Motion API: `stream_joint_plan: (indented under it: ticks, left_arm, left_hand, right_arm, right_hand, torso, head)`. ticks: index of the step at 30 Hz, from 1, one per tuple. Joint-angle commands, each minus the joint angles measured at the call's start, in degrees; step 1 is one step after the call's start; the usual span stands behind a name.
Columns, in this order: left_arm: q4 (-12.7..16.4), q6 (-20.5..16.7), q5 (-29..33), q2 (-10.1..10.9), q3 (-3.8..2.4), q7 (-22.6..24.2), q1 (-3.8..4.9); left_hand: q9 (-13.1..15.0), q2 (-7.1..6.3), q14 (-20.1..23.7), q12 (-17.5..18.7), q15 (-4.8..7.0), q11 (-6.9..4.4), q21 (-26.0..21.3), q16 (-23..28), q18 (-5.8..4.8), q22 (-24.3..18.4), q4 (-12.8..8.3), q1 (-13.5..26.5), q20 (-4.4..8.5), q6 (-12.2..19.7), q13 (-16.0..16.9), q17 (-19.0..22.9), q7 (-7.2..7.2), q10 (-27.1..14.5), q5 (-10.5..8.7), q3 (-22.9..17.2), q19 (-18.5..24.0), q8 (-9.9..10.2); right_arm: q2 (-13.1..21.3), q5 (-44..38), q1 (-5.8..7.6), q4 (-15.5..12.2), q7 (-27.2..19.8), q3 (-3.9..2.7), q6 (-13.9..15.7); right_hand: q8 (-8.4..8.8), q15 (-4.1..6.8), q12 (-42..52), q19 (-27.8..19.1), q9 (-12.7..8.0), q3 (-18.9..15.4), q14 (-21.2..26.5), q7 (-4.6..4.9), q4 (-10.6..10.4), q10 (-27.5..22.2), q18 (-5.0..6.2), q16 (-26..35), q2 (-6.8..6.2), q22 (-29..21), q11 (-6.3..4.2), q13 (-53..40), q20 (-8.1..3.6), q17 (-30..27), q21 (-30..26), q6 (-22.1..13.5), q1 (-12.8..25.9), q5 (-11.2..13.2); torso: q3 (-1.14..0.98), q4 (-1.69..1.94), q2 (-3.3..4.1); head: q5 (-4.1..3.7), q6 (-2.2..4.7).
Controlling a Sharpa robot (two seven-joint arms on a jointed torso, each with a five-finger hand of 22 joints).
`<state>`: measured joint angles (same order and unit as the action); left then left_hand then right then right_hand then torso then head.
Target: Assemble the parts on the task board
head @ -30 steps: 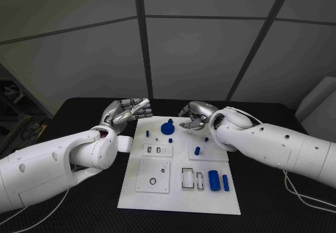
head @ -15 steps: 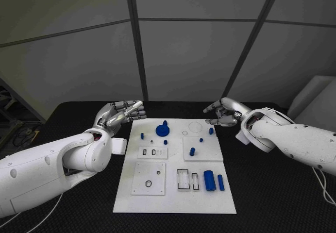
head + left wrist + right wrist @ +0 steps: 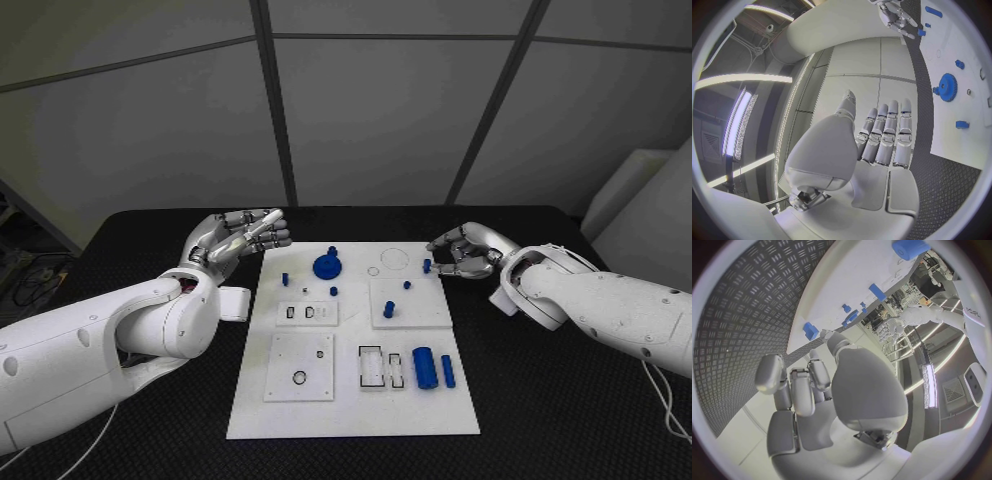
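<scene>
Beside the task board [image 3: 353, 400], the left robot hand [image 3: 231, 236] hovers empty with fingers extended, while the right robot hand [image 3: 464, 251] curls empty near a blue peg [image 3: 427, 265].

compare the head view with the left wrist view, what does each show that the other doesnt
Head view only: the whole task board, with the two blue cylinders lying at its near right, the black slots beside them, and both arms reaching in from the sides.

Left wrist view only: the left robot hand from behind, holding nothing.

Shared: the blue gear, small blue pegs near it, the black table, and the right robot hand at the board's far right edge.
</scene>
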<state>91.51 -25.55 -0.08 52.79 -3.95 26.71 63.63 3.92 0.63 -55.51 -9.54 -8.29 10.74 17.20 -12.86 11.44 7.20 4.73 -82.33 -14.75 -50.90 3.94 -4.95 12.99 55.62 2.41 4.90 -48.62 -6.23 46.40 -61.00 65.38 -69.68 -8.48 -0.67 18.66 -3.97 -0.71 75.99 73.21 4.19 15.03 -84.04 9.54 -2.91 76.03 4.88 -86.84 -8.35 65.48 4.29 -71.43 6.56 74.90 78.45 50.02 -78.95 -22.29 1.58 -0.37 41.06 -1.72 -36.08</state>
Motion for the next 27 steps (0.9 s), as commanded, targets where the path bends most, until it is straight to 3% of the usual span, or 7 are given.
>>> stream_joint_plan:
  ticks: [1,10,17,27]
  left_arm:
    - [-0.13,1.03,-0.72,-0.13,-0.04,0.25,-0.01]
    - [-0.48,1.00,-0.72,-0.16,-0.04,0.24,-0.08]
    - [-0.59,1.01,-0.72,-0.21,-0.04,0.21,-0.10]
    - [-0.58,1.00,-0.72,-0.24,-0.04,0.10,-0.11]
  left_hand:
    - [0.08,0.47,-0.33,-0.19,-0.09,-0.14,-0.32,0.11,-1.01,-0.10,-0.36,0.01,0.07,-0.45,0.06,0.00,0.54,0.43,0.29,-0.12,0.05,-0.12]
    - [0.07,0.47,-0.35,-0.15,-0.08,-0.13,-0.32,0.11,-1.01,-0.10,-0.39,0.01,0.07,-0.45,0.04,0.00,0.55,0.40,0.29,-0.09,0.04,-0.10]
    - [0.04,0.45,-0.39,-0.04,-0.08,-0.10,-0.33,0.12,-1.01,-0.11,-0.47,0.01,0.09,-0.41,-0.01,0.00,0.58,0.30,0.29,-0.04,0.01,-0.02]
    - [0.02,0.47,-0.40,0.03,-0.08,-0.08,-0.33,0.13,-1.02,-0.12,-0.52,0.01,0.09,-0.37,-0.05,0.00,0.60,0.21,0.29,-0.01,0.00,0.03]
  right_arm:
    - [-0.45,-0.37,-0.26,0.59,-0.82,-0.06,-0.84]
    - [-1.20,-1.66,-0.76,1.97,0.12,-0.07,-0.41]
    - [-1.58,-1.77,-0.82,2.55,0.64,-0.07,0.09]
    - [-2.58,-1.79,-0.83,3.24,1.43,-0.08,-0.22]
  right_hand:
    - [0.28,0.30,-0.07,0.29,-0.09,-0.39,-4.14,0.08,0.10,0.02,0.05,-0.06,-0.10,0.23,0.34,-0.19,0.12,7.17,0.02,-0.46,-0.29,0.36]
    - [0.28,0.22,0.30,0.75,-0.12,-0.88,-4.29,0.18,0.01,0.40,-0.07,-0.29,-0.14,0.83,0.43,-0.61,0.19,7.73,0.30,-0.69,-0.03,0.50]
    - [0.22,0.16,0.67,1.27,-0.11,-1.14,-4.38,0.25,-0.10,0.79,-0.21,-0.43,0.04,1.53,0.49,-1.04,0.25,8.07,0.64,-0.76,0.15,0.52]
    - [-1.21,0.01,1.62,2.08,0.45,-1.85,-4.52,0.42,-0.31,1.76,-0.39,-0.65,1.38,2.53,0.62,-2.11,0.42,8.58,1.13,1.94,0.30,0.84]
  torso:
    - [0.11,0.14,0.01]
    - [0.14,-0.05,-0.01]
    - [0.15,0.07,-0.03]
    - [0.15,0.06,-0.02]
  head:
    - [-0.13,-0.14]
    - [-0.18,-0.31]
    - [-0.23,-0.40]
    - [-0.18,-0.48]
